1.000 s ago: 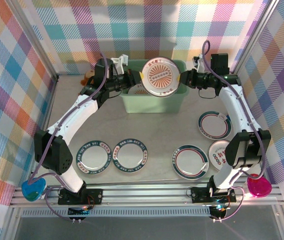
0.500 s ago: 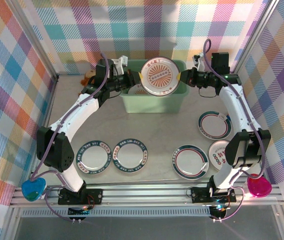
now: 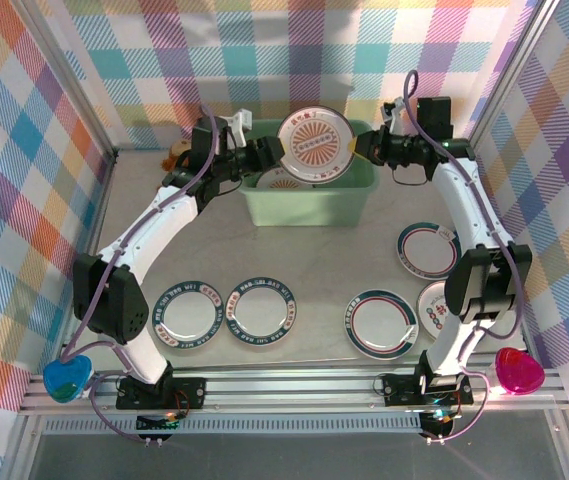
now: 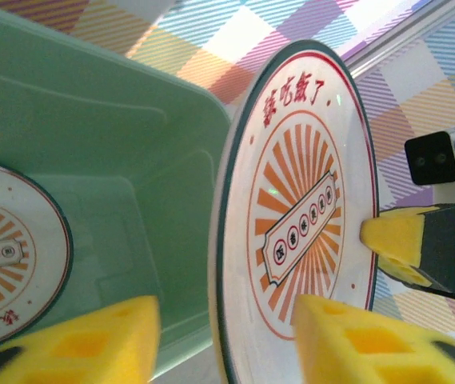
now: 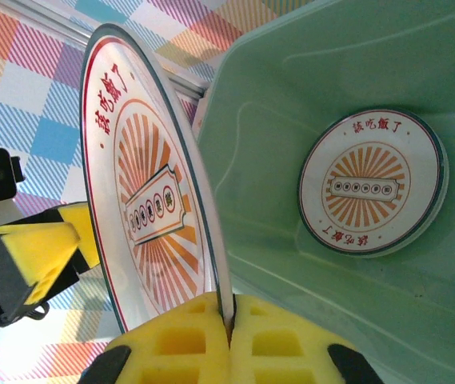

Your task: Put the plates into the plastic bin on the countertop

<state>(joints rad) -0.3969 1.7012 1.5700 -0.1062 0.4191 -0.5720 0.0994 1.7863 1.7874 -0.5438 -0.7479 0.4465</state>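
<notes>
Left third: a dark-rimmed plate (image 3: 187, 315) and its twin (image 3: 261, 309) lie flat, just beside each other, near the front rail. White lettering runs round both rims, too small to read. The counter (image 3: 304, 262) is open between them and the bin.

Left fingers (image 4: 83, 344): apart, straddling the near rim of the held plate (image 3: 314, 147). We see a gap on the left pad's side.

Centre: the bin (image 3: 309, 208) is a mint-green tub with a rolled rim, close to the far wall, with open counter at both ends. One sunburst plate (image 5: 369, 182) lies flat inside, with open bin floor beside it.

The held plate stands on edge over the bin's far side. It is white, with a thin dark rim line, a red ring and an orange sunburst around a banner. A short line of red Chinese characters runs along its upper edge. The banner's characters are too small to read.

Right fingers (image 5: 179, 348): together, clamped on the held plate's rim opposite the left fingers.

Right third: a banded plate (image 3: 381, 323) lies near the front and another (image 3: 430, 250) farther back. A red-marked plate (image 3: 436, 312) is partly hidden by the right arm.
</notes>
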